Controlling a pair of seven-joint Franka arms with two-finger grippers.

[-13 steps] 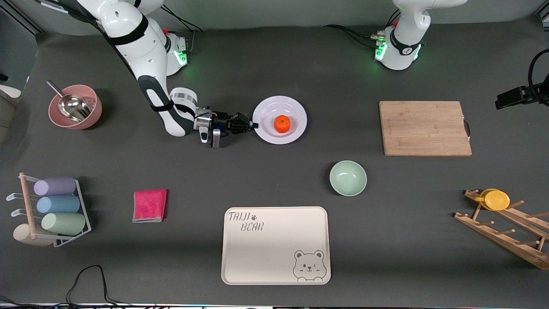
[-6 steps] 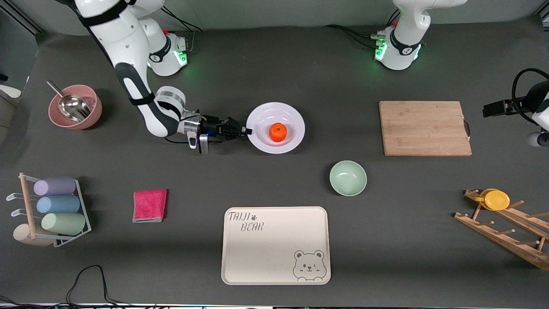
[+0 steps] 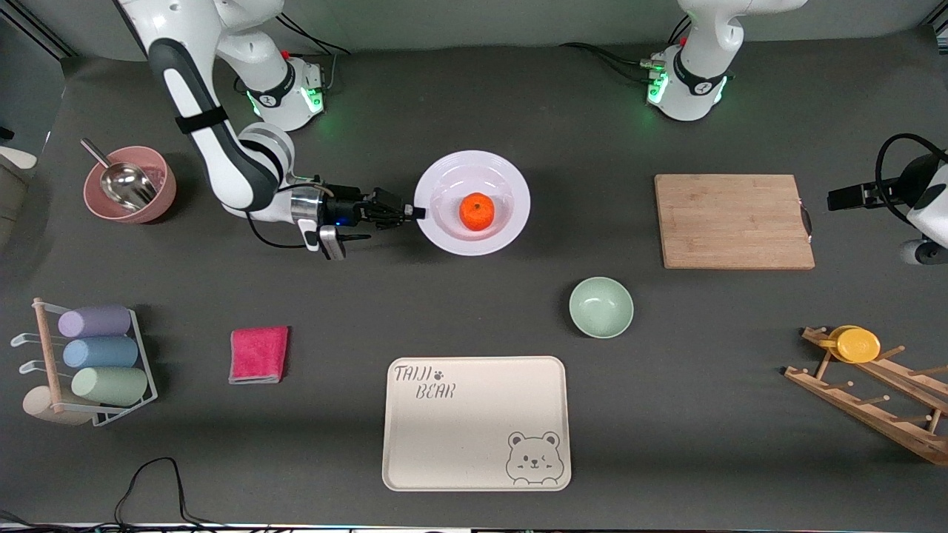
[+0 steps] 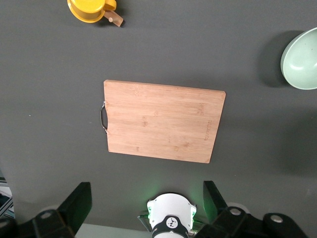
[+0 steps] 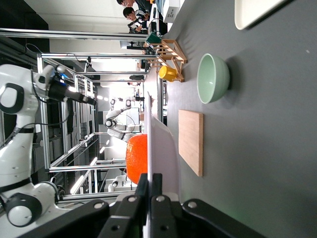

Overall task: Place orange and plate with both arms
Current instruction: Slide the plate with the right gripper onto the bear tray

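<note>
The pale plate (image 3: 444,178) carries the orange (image 3: 477,211) in its middle and is held off the table. My right gripper (image 3: 416,212) is shut on the plate's rim at the side toward the right arm's end. In the right wrist view the plate (image 5: 161,144) shows edge-on between the shut fingers of the right gripper (image 5: 152,181), with the orange (image 5: 136,158) resting on it. My left gripper (image 3: 835,198) hangs open and empty high above the left arm's end of the table, beside the cutting board. In its own wrist view the left gripper (image 4: 146,198) holds nothing.
A wooden cutting board (image 3: 733,220) lies toward the left arm's end. Nearer the camera sit a mint bowl (image 3: 601,306), the cream bear tray (image 3: 475,422) and a pink cloth (image 3: 258,354). A pink bowl with scoop (image 3: 129,185), a cup rack (image 3: 89,363) and a wooden rack (image 3: 866,385) line the ends.
The right arm has pulled back toward its end with the plate and orange in its grip, and the plate now looks higher. The left arm has shifted slightly at the table's end.
</note>
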